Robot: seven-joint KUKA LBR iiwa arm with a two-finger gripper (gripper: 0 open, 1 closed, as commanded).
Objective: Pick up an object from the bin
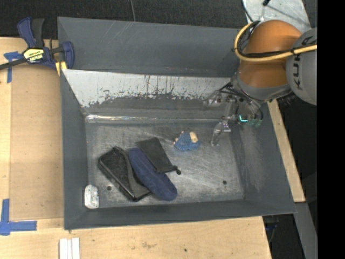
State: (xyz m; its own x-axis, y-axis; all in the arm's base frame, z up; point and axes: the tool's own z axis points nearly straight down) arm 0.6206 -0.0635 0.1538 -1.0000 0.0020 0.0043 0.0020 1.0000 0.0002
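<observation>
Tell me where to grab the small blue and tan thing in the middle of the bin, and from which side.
Grip the small blue and tan lump across its short width, coming straight down from above. It lies low and alone on the bin floor, clear of the dark heap at the view's lower left, so both flanks look free. The gripper hangs just beside it.

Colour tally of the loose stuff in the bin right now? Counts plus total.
Blue: 2 (dark blue oblong pouch, small light blue and tan thing)
Black or dark grey: 2 (black flat case, dark grey flat piece)
White: 1 (small white thing in the bin's lower left corner)
Total: 5
</observation>
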